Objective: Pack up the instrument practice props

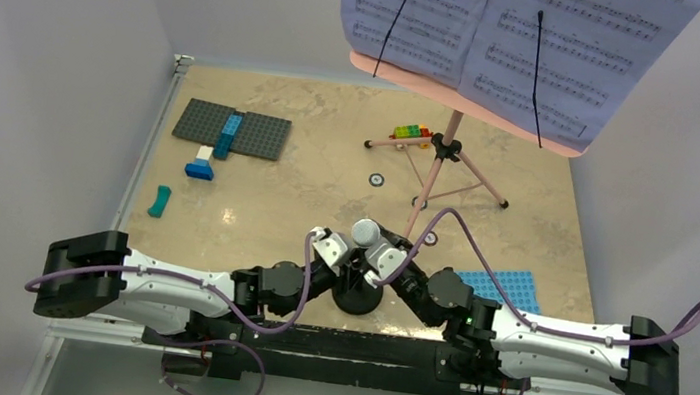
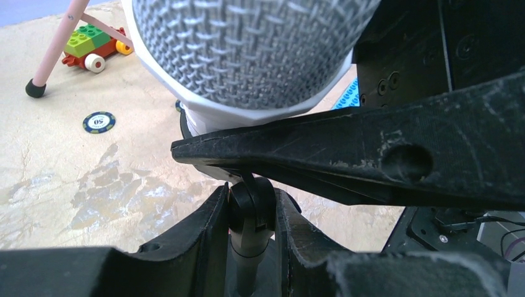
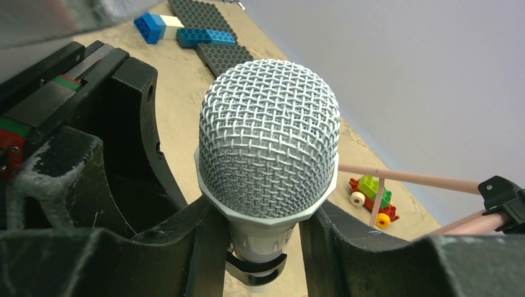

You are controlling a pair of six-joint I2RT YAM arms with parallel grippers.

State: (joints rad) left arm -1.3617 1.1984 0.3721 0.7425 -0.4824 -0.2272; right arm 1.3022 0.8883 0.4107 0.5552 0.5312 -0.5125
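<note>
**Gripping microphone [image 1: 365, 232] from both sides at 6 o'clock**

Top view: microphone stands upright on mic stand [image 1: 356, 297] at table's [image 1: 309, 167] 6 o'clock edge. L gripper [image 1: 347, 256] & R gripper [image 1: 381, 259] meet there, grip detail not visible. L wrist cam: L fingers [image 2: 204, 229] pinch stand's black stem joint under the mic head. R wrist cam: R fingers [image 3: 207, 247] pinch mic body just below the grille. Music stand [image 1: 435, 173] w/ sheet-music pages [image 1: 507, 35] sits at 1 o'clock from mic, apart.

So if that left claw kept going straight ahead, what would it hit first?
The left gripper is shut on the mic stand under the microphone. Pushing on, it would likely press against that first, with a finger of the right gripper crossing above it, though depth is hard to judge.
</note>
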